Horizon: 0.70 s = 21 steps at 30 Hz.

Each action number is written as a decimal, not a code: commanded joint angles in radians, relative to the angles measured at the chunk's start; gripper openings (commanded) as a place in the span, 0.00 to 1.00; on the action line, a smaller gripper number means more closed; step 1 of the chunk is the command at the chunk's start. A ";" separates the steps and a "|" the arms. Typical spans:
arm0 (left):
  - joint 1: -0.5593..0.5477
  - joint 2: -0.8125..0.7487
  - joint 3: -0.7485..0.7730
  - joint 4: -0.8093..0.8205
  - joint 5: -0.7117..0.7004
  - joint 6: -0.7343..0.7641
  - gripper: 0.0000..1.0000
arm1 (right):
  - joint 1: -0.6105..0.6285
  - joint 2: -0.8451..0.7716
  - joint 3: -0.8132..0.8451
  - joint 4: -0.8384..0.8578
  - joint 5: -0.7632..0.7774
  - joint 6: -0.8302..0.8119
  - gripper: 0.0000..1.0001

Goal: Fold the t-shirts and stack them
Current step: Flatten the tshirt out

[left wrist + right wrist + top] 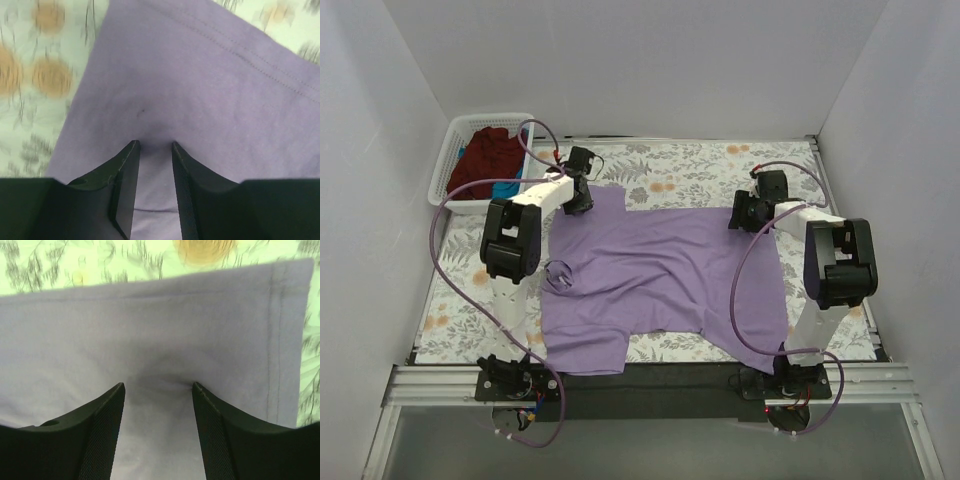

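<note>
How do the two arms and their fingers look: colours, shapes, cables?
The left arm and right arm have white links and boxy black joint housings. A thin purple cable loops along each. The fingers are black tapering blades, the right ones mesh-textured inside.

Left white-and-black arm (515, 238): stretched from the near edge toward the far-left corner of the floral worktop (700, 160), wrist pitched down. Black two-finger left gripper (155, 144): tips on the light lavender-purple cloth t-shirt (660, 270), jaws a slim gap apart, cloth puckered there. Clamped or not, unclear. Right white-and-black arm (838, 262): reaching toward the far right. Black two-finger right gripper (159, 386): tips down, jaws wider apart.
</note>
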<state>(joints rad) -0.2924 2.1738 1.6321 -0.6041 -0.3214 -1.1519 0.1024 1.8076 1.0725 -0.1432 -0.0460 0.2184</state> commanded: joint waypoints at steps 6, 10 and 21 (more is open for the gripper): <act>0.047 0.392 0.507 -0.100 0.102 0.064 0.32 | -0.105 0.269 0.257 -0.052 -0.093 0.036 0.65; 0.053 0.434 0.598 0.016 0.165 0.101 0.34 | -0.161 0.332 0.372 -0.053 -0.155 0.047 0.66; 0.059 0.173 0.425 0.300 0.232 0.126 0.59 | -0.159 0.144 0.385 -0.050 -0.178 -0.004 0.68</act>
<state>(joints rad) -0.2394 2.5168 2.1216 -0.3759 -0.1162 -1.0439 -0.0658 2.0975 1.4837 -0.1810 -0.2260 0.2489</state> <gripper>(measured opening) 0.578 0.680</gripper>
